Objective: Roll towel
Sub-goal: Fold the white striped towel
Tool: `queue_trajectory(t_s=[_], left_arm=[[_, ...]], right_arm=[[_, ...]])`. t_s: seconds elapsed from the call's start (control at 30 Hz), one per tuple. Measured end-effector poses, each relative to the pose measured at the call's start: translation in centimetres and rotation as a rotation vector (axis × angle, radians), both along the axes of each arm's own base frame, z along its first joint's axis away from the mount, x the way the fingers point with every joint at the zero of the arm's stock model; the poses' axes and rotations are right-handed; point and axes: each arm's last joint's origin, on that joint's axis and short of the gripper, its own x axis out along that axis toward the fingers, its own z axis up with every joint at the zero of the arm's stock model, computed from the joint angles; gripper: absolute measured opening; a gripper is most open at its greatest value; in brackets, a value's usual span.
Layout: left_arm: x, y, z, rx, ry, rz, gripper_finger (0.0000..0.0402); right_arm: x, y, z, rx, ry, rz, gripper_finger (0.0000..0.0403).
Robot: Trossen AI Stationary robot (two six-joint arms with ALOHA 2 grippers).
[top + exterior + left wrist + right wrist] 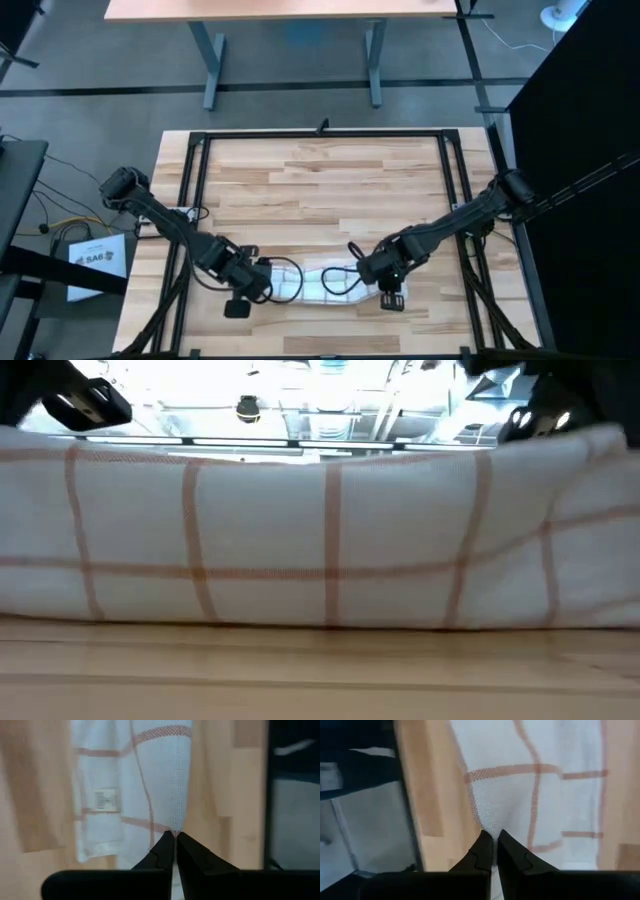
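Wooden worktop (330,180) carries the checked towel (315,283) folded long near its front edge; left tool (174,839) and right tool (492,837) each pinch an end

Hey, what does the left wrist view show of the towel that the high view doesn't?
Only the left wrist view shows a small sewn-in label on the towel and the left gripper with its jaws shut on a towel edge. Only the high view shows both arms at once, the right gripper at the towel's other end, and the whole wooden table. Both show the checked towel on the wood.
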Motion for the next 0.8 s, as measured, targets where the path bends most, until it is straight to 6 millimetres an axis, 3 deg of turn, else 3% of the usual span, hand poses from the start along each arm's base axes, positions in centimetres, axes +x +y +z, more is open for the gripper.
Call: queue_trajectory(t_s=[0.17,0.4,0.8], left_arm=[[-0.4,0.2,0.1,-0.039,0.038,-0.023,0.0000],[-0.8,0.4,-1.6,-0.061,0.052,0.006,0.0000],[0.7,3.1,-2.7,0.040,-0.058,-0.030,0.0000]], right_arm=[[-0.2,0.1,0.7,0.052,-0.019,0.011,0.0000],[-0.4,1.9,1.0,0.115,-0.068,0.053,0.0000],[-1.5,-0.2,-4.2,0.301,-0.019,0.017,0.0000]])
